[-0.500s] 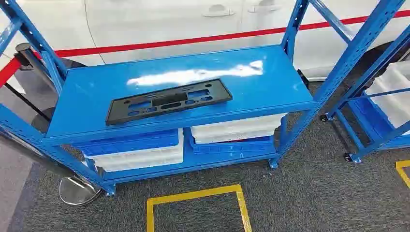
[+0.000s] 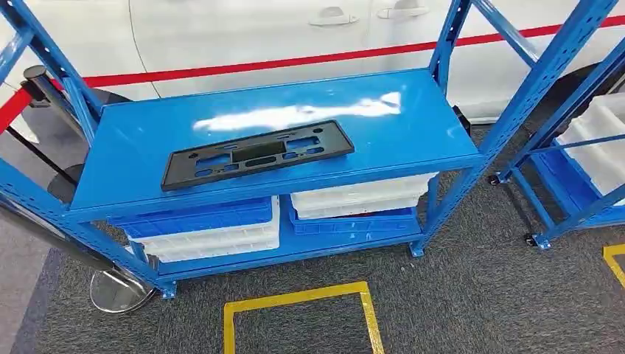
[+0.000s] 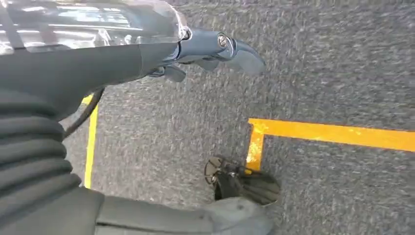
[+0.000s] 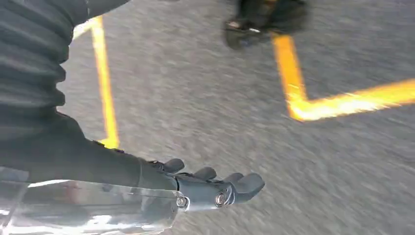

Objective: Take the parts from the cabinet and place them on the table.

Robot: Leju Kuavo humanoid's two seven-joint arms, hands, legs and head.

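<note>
A flat black plastic part (image 2: 258, 153) with several cut-outs lies on the top shelf of the blue metal rack (image 2: 413, 133), near its front edge and left of centre. My left hand (image 3: 210, 46) hangs over the grey carpet, fingers loosely spread, holding nothing. My right hand (image 4: 215, 188) also hangs over the carpet, fingers stretched out and empty. Both hands are well away from the rack.
Blue and white bins (image 2: 206, 228) and a white bin (image 2: 361, 199) sit on the lower shelf. A yellow taped square (image 2: 298, 299) marks the carpet in front. A second blue rack (image 2: 582, 147) stands right; a stanchion base (image 2: 118, 291) stands left. A white car (image 2: 258, 29) is behind.
</note>
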